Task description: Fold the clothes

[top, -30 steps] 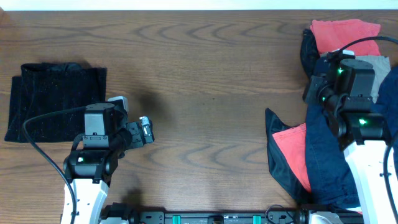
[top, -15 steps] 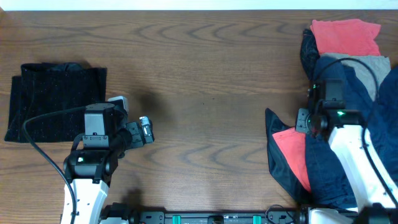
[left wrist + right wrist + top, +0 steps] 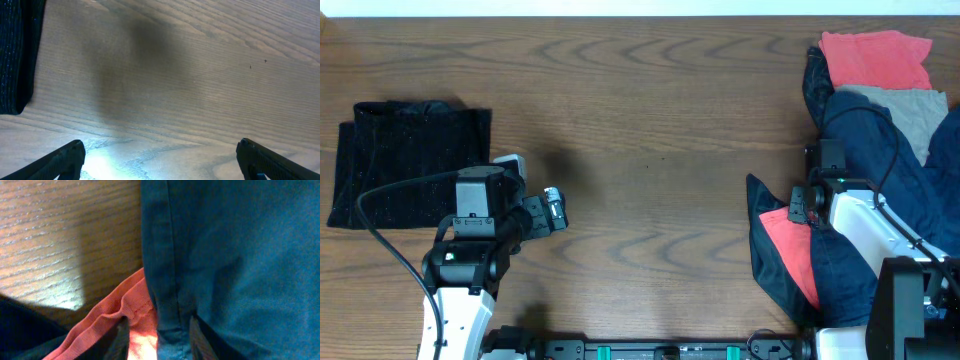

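Note:
A folded black garment [image 3: 410, 160] lies at the far left; its edge shows in the left wrist view [image 3: 15, 50]. My left gripper [image 3: 552, 210] is open and empty well above bare wood [image 3: 160, 162], to the right of that garment. At the right lies a pile of clothes. In it, a blue garment [image 3: 860, 260] lies over a red cloth [image 3: 790, 235]. My right gripper [image 3: 805, 205] is at the pile's left edge. Its fingers [image 3: 161, 337] are closing on the blue garment's hem [image 3: 167, 280], beside the red cloth's edge [image 3: 125, 302].
The pile also holds another red cloth [image 3: 875, 58] at the back, a grey piece [image 3: 920, 110] and a dark navy piece [image 3: 765, 215] sticking out to the left. The brown wooden table [image 3: 660, 150] spans the middle between the two arms.
My right arm has come from the top of the pile down and toward the front, to the pile's left edge. The left arm has not moved.

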Robot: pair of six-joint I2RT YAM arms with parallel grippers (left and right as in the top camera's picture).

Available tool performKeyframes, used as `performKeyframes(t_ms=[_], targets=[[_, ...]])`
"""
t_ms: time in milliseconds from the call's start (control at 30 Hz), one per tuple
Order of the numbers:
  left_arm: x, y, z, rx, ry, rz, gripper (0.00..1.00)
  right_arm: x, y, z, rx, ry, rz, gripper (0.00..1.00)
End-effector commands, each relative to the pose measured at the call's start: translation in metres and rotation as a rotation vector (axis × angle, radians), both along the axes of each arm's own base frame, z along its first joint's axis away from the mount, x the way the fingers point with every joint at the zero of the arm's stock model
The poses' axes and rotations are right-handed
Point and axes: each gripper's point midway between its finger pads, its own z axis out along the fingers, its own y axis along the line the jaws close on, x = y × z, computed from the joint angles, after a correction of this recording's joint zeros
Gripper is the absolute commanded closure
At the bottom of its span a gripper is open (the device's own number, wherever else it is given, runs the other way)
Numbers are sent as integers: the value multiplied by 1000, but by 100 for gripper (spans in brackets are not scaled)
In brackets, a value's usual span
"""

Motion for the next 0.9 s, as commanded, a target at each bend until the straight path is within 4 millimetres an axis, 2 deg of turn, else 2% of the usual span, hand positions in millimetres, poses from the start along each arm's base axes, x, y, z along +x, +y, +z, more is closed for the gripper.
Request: performKeyframes(t_ms=[0, 33, 133, 333, 533, 633, 733, 867], targets=[[4, 0, 9, -7, -19, 2, 2, -1, -6, -1, -32, 0, -29, 69], [4, 0, 9, -7, -19, 2, 2, -2, -7, -1, -38, 0, -32, 74], [4, 0, 9, -7, -19, 2, 2, -2, -8, -1, -43, 1, -33, 80], [4, 0, 9, -7, -19, 2, 2, 0, -11, 2, -55, -4, -37, 76], [4, 0, 9, -7, -19, 2, 2, 2, -18, 8, -101, -10, -48, 79], [4, 0, 9, -7, -19, 2, 2, 1, -19, 7, -100, -8, -52, 86], [4, 0, 8, -6, -19, 2, 2, 1, -20, 7, -94, -15, -79, 99], [4, 0, 9, -7, -19, 2, 2, 1, -18, 7, -81, -14, -74, 99]])
